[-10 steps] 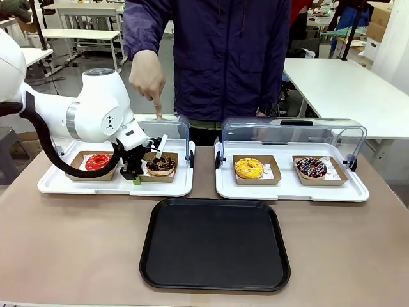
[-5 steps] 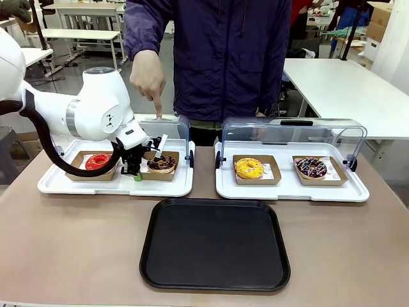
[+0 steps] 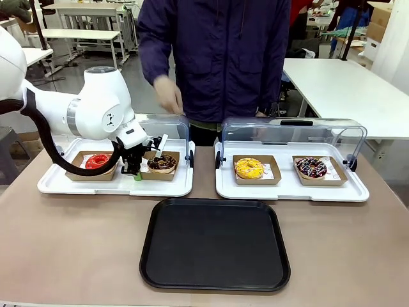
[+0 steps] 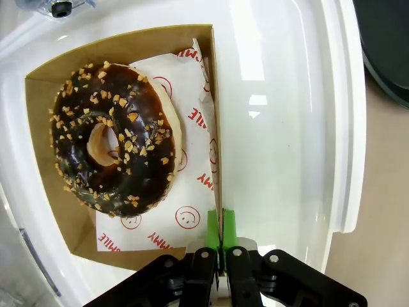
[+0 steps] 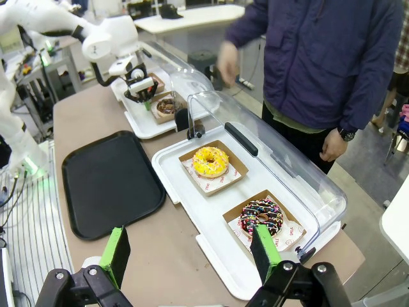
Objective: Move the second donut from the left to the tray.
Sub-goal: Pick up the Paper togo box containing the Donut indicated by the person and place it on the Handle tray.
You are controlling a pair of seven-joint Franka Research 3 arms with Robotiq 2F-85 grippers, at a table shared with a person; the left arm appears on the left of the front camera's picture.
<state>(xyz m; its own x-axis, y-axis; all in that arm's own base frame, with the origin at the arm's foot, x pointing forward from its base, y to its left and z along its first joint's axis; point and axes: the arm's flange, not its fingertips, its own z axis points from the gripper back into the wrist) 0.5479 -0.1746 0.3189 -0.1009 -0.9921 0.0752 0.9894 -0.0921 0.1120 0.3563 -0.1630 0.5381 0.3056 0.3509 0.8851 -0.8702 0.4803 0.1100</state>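
Pincer clamps cardboard tray wall edge

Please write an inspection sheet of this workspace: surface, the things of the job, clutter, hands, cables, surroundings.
Surface: brown table, with two white display trays, their clear lids raised.
Job's things: chocolate crumb donut lies in its cardboard box on the left display tray; black tray lies in front, nothing on it.
Clutter: red donut, yellow donut and sprinkled donut, each in its own box.
Hands: left hand is shut on the box's side wall; right hand is open, above the table.
Cables: black hose along the left arm.
Surroundings: a person at the far side; more tables behind.
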